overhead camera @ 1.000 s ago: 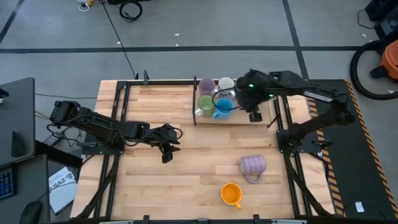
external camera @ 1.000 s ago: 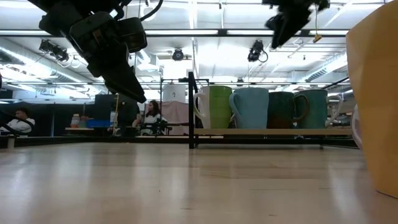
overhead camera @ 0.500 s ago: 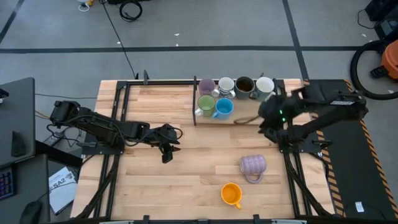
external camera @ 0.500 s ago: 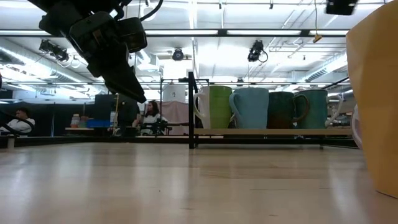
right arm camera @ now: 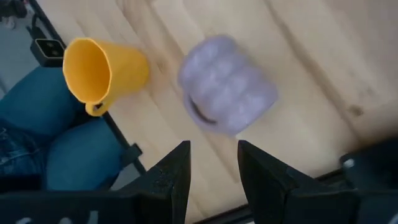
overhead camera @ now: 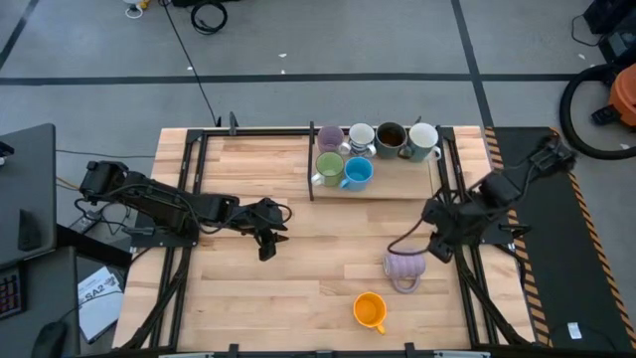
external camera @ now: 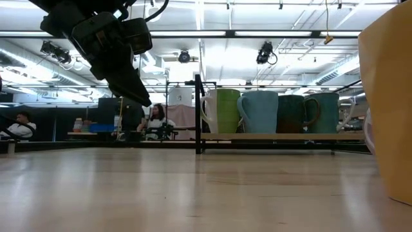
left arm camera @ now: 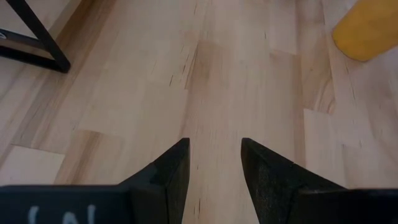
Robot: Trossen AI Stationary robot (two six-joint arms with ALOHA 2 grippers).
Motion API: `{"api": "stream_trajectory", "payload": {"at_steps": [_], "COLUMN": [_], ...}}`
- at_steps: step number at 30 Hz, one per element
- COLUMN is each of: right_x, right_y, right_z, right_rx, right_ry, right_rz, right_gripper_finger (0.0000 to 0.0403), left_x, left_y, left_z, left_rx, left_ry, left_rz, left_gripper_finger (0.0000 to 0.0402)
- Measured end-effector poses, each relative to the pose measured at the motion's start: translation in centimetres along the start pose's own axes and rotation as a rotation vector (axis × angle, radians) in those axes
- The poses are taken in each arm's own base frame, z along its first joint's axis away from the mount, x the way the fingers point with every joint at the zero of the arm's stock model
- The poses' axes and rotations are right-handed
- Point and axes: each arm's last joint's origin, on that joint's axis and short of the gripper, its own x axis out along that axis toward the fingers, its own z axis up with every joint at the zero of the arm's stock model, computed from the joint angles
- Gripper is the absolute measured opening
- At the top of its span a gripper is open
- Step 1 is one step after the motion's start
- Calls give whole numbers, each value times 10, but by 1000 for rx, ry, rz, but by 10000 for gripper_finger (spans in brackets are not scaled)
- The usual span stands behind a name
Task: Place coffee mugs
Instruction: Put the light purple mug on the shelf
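Note:
Several coffee mugs stand upright on a wooden rack [overhead camera: 397,187] at the far side: lilac [overhead camera: 331,137], white [overhead camera: 361,135], dark [overhead camera: 390,134], white [overhead camera: 422,138], green [overhead camera: 329,165] and blue [overhead camera: 357,173]. A ribbed lavender mug [overhead camera: 404,265] [right arm camera: 227,84] lies on its side on the table. Nearer the front edge an orange mug [overhead camera: 370,310] [right arm camera: 102,65] stands upright. My right gripper [overhead camera: 434,247] [right arm camera: 213,149] hangs open just right of the lavender mug, holding nothing. My left gripper [overhead camera: 266,247] [left arm camera: 214,165] waits open over bare wood at mid-left.
Black frame rails [overhead camera: 189,199] run along both table sides. The orange mug [external camera: 389,96] fills the low view's right edge. A person's leg in blue [right arm camera: 56,149] shows beyond the near table edge. Bare wood lies between the two grippers.
My right gripper has swung away from above the rack toward the table's near and right side, sinking a little and rolling its wrist, and now hangs beside the lavender mug. It has left the low view. The dark and white mugs it covered now show.

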Motion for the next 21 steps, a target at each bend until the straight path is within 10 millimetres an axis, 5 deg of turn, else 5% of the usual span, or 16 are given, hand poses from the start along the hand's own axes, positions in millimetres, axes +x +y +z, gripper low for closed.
{"api": "stream_trajectory", "payload": {"at_steps": [9,21], "right_x": [28,66], "right_y": [-23,-42], "right_z": [-23,-29], "right_rx": [102,104], "right_ry": [32,13], "right_rz": [45,77], "right_gripper_finger": [138,138], "left_x": [0,0], "left_y": [0,0], "left_z": [0,0], "left_rx": [0,-1], "left_ry": [0,0], "left_rz": [0,0], "left_gripper_finger": [151,151]}}
